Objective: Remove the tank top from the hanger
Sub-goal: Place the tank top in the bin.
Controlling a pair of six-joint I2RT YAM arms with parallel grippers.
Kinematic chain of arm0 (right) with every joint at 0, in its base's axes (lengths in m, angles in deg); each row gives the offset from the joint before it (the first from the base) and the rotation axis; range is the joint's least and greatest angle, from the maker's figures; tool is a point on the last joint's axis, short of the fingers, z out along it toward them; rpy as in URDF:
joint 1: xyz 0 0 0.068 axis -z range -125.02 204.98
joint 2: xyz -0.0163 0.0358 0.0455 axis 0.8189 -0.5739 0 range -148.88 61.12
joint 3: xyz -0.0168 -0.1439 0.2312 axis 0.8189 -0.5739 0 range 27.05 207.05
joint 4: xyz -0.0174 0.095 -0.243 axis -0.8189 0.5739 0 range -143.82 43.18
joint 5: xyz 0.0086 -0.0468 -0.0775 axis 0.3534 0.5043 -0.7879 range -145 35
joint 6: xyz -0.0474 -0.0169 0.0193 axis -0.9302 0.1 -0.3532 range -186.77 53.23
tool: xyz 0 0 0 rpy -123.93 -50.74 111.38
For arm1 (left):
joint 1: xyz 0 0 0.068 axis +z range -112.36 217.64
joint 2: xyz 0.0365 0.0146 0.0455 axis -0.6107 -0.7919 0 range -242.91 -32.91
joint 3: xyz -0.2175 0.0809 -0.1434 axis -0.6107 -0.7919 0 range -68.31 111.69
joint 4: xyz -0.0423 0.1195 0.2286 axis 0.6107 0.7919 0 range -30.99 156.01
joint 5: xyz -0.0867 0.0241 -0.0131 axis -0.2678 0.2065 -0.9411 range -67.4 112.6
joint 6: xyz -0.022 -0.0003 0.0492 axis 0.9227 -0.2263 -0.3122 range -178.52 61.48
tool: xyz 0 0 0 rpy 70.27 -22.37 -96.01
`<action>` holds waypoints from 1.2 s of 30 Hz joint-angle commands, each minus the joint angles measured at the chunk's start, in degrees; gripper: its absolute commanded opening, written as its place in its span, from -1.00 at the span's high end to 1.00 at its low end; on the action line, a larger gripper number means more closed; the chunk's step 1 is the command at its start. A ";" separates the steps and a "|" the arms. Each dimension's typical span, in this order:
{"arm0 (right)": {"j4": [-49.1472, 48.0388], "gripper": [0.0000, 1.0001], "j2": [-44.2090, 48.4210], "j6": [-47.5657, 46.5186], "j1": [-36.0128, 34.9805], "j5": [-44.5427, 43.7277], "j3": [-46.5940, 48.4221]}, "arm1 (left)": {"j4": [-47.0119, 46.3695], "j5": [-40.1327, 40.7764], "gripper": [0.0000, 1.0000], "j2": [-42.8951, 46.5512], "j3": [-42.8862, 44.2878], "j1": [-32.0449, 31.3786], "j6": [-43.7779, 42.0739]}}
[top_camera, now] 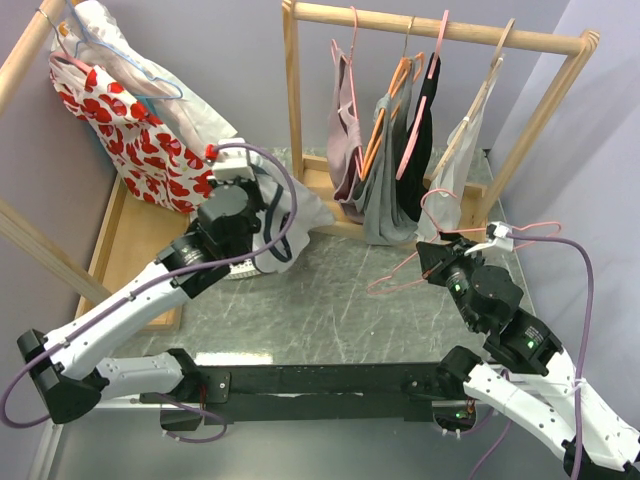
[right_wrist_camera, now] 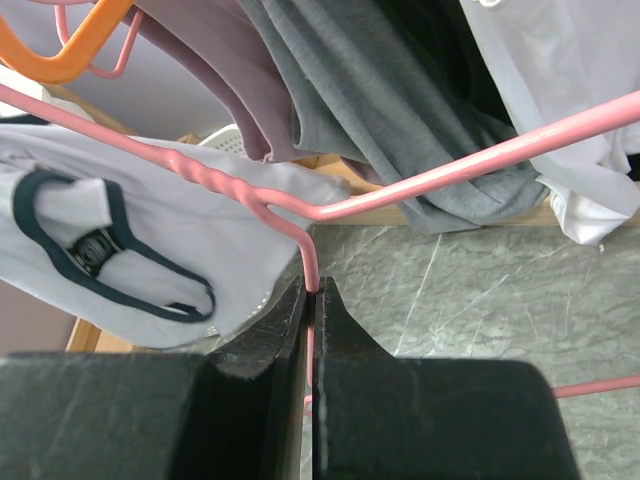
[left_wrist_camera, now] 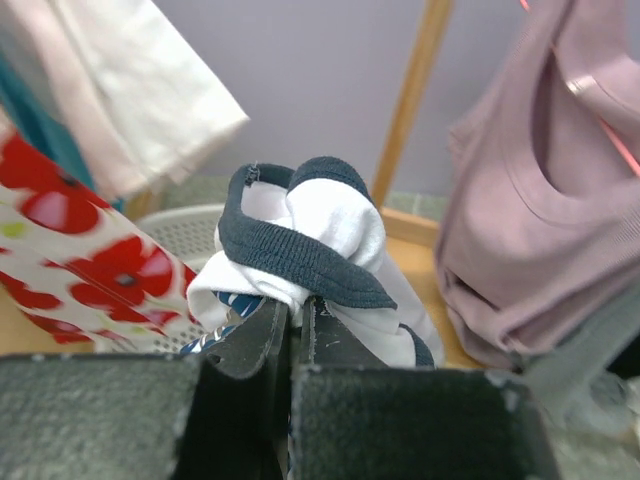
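Note:
The tank top (left_wrist_camera: 330, 225) is white with dark navy trim, and it is bunched over my left gripper (left_wrist_camera: 296, 306), which is shut on it. In the top view the tank top (top_camera: 305, 212) hangs from the left gripper (top_camera: 268, 212) near the rack's left post. My right gripper (right_wrist_camera: 312, 290) is shut on the thin wire of the pink hanger (right_wrist_camera: 450, 168). The hanger (top_camera: 395, 277) is held well above the table by the right gripper (top_camera: 426, 256), and its wire looks bare. From the right wrist, the tank top (right_wrist_camera: 150, 235) shows behind the hanger's twisted neck.
A wooden rack (top_camera: 440, 27) at the back carries mauve (top_camera: 345, 140), grey (top_camera: 385, 190), black and white garments on hangers. A red-flowered garment (top_camera: 130, 130) hangs at the left above a wooden tray (top_camera: 130, 240). A white perforated basket (left_wrist_camera: 185, 228) sits below the left gripper.

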 commanded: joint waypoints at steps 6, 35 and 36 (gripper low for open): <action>-3.20 0.91 0.09 0.21 0.29 -0.30 -0.59 | -9.78 -0.16 0.98 3.38 6.17 5.30 -8.79; -4.61 0.86 -1.32 0.21 0.38 -0.12 -1.90 | -6.35 3.80 0.98 1.72 -5.08 13.48 -1.70; -4.61 0.86 -1.23 0.21 0.38 -0.21 -1.99 | -3.48 3.53 0.98 0.58 -4.90 13.48 -0.81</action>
